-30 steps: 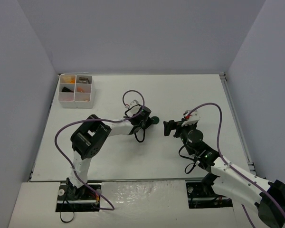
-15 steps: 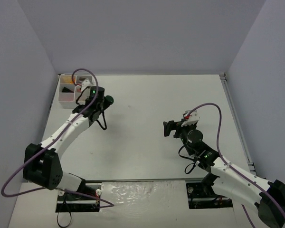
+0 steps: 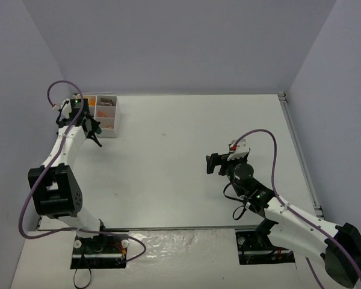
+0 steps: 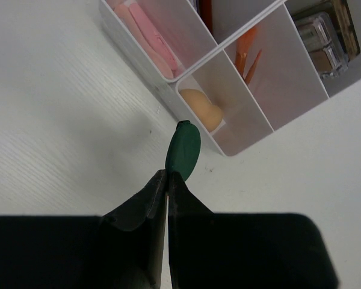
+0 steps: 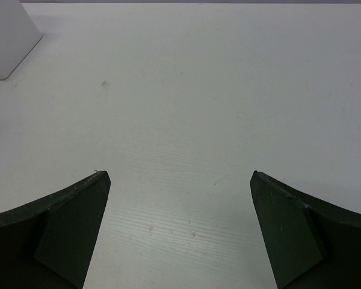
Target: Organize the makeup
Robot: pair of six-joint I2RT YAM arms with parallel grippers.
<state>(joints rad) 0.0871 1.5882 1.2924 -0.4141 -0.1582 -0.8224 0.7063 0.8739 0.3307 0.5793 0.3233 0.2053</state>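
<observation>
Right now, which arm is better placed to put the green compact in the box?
Left. The left end effector is shut on the green compact at the white box's edge, by the sponge. The right end effector is open, empty, far off.

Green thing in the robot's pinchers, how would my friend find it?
Find the white box at the far left corner of the table. The left gripper hangs right beside it, shut on a dark green compact. It is the only green item and the only one outside the box; the sponge nearest it is beige and sits inside.
</observation>
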